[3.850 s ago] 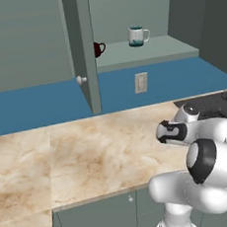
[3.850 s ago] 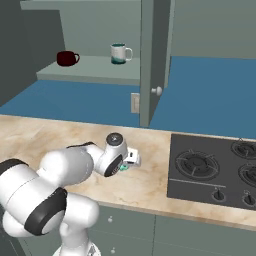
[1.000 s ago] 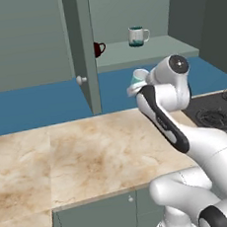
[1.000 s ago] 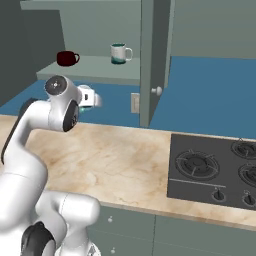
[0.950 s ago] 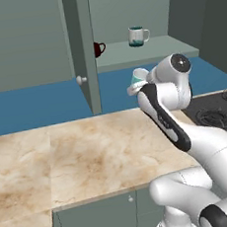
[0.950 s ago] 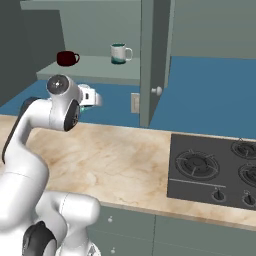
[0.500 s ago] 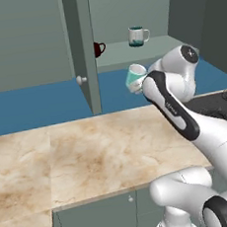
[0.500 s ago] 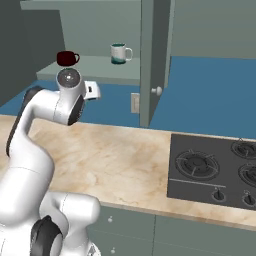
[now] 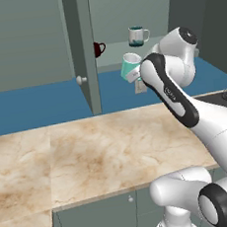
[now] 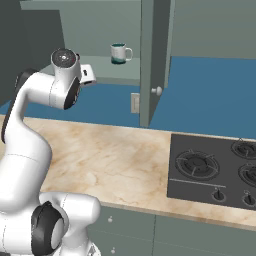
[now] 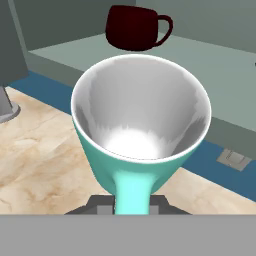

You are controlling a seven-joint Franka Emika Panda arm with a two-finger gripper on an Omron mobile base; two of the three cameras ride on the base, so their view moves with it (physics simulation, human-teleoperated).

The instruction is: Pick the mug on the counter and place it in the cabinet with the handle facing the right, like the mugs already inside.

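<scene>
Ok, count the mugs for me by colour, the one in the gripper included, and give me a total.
Mint mug, held in the gripper: 1
Dark red mug on the cabinet shelf: 1
White mug with teal band on the shelf: 1
Total: 3

I found no readable text, label, brand or number anywhere (checked the mug [image 11: 140, 125], the cabinet [image 9: 81, 49] door and the counter [image 9: 90, 157]); the cabinet door was plain
</scene>
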